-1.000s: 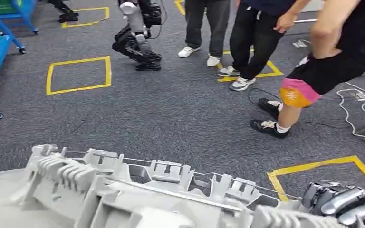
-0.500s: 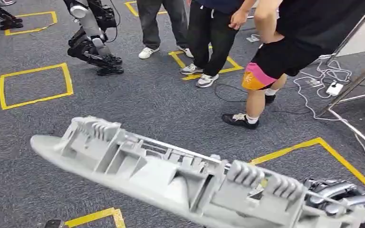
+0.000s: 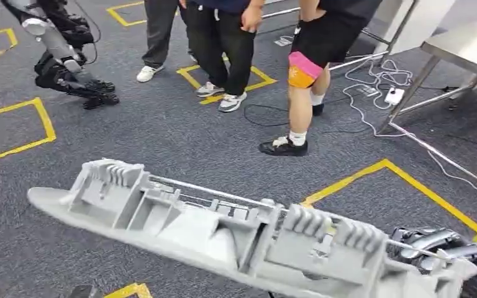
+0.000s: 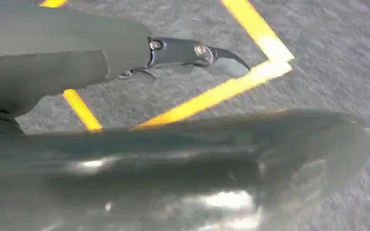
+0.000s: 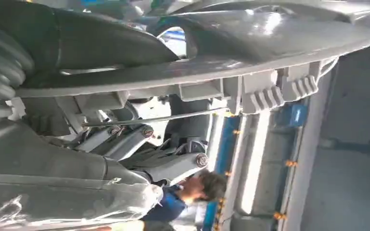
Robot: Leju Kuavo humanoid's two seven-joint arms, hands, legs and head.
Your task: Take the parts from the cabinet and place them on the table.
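Note:
A long grey plastic part [image 3: 211,226] with ribs and clips stretches across the lower head view, above the carpet. My right hand [image 3: 447,248] grips its right end at the lower right corner. In the right wrist view the same part [image 5: 231,72] runs past that hand's dark fingers [image 5: 139,144], which are closed around it. In the left wrist view my left hand [image 4: 125,57] hangs over the carpet with a dark finger [image 4: 197,50] stretched out and nothing in it. A blurred grey shape lies in front of it. The metal table [image 3: 472,46] stands at the far right.
Three people stand close ahead; the nearest leg [image 3: 298,105] is by the table. Another robot [image 3: 62,56] stands at the upper left. White cables and a power strip [image 3: 394,94] lie near the table legs. Yellow tape squares [image 3: 410,180] mark the carpet.
The camera has turned right: the people and the other robot slid left and the table came into view. My right hand still holds the grey part, now mostly in the picture.

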